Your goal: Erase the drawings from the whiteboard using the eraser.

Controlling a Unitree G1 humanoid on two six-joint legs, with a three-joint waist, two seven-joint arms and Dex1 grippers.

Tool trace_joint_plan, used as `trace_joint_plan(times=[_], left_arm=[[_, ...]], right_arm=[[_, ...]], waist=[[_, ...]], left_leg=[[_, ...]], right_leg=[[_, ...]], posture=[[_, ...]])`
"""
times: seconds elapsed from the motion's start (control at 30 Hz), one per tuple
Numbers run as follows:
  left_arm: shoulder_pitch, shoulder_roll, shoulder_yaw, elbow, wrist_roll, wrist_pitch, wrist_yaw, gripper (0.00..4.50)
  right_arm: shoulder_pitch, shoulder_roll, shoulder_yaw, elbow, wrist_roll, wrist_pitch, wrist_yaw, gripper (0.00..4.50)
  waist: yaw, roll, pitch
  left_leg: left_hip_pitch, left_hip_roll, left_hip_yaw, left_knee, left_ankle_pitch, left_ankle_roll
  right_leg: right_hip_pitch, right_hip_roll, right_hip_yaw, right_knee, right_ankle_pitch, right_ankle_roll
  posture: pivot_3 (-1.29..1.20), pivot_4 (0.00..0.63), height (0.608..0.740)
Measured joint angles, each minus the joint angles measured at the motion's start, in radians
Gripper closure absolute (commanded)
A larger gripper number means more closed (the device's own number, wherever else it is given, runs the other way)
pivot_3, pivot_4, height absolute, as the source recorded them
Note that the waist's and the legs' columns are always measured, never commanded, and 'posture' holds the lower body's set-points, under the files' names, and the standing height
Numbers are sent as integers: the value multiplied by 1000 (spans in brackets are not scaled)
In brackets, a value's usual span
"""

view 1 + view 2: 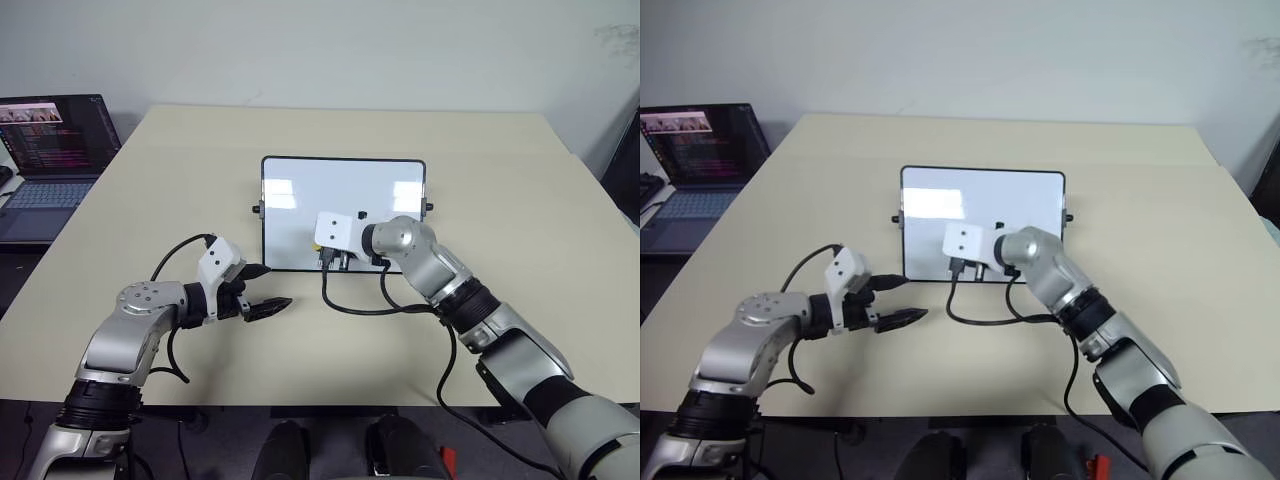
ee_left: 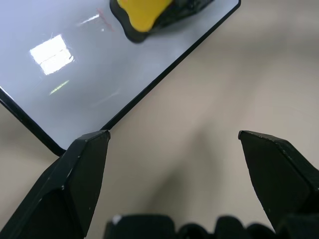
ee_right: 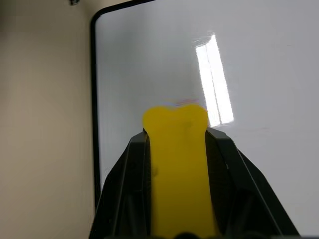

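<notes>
We are mid-wipe: our right gripper (image 3: 175, 149) clamps the eraser (image 3: 177, 164) on the whiteboard (image 1: 300, 190); the left gripper (image 2: 174, 164) waits, jaws apart. Next, rub the faint red drawings (image 2: 103, 20).

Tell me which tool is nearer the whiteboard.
Right. The right tool, gripping the eraser, is over the whiteboard; the left tool hovers open above the table off its near-left corner.
</notes>
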Motion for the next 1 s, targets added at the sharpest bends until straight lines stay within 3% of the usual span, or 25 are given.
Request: trace_joint_plan(times=[0.47,0.77,1.0], left_arm=[[0,0,-1,0,0,0,0,0],[0,0,-1,-1,0,0,-7,0],[1,0,-1,-1,0,0,-7,0]], right_arm=[[-42,3,-27,49,0,-13,-59,3356],[-38,90,-27,80,1,-12,-85,3356],[1,58,-15,38,4,15,29,3356]], waist=[[4,0,0],[-5,1,1],[0,1,1]], left_leg=[[0,0,0,0,2,2],[-1,1,1,-1,2,1],[-1,0,0,-1,2,1]], right_leg=[[0,0,0,0,2,0],[-1,1,1,0,2,0],[-1,1,1,-1,2,0]], posture=[[0,150,740],[0,150,740],[0,150,740]])
